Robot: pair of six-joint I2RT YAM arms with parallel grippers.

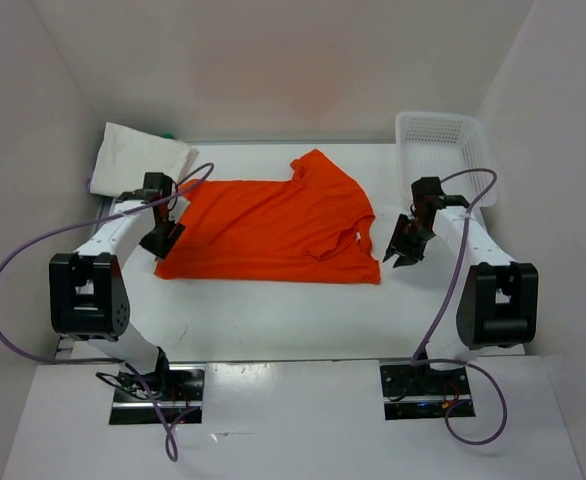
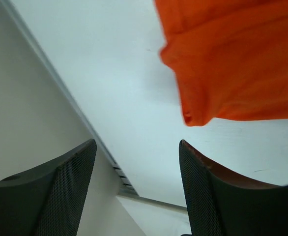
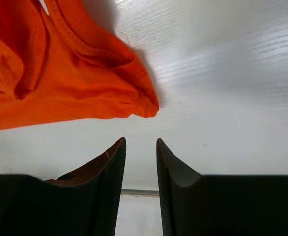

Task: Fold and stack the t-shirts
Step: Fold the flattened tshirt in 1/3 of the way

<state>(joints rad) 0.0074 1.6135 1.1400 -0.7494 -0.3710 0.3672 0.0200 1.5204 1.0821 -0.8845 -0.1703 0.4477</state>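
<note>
1. Overhead, the orange-red t-shirt [image 1: 273, 230] lies spread mid-table between the left gripper [image 1: 163, 240] and right gripper [image 1: 405, 252]. A folded white t-shirt [image 1: 138, 160] sits far-left, half hiding a green scrap [image 1: 166, 134]; a mesh basket [image 1: 438, 116] stands far-right.
2. Left wrist: fingers wide apart, empty; shirt corner ahead, table [image 2: 109, 73] edge close left.
3. Right wrist: fingers slightly parted, empty; hem corner just ahead, bare tabletop to the right.

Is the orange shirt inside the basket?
No, the orange shirt lies spread on the table, apart from the basket.
</note>
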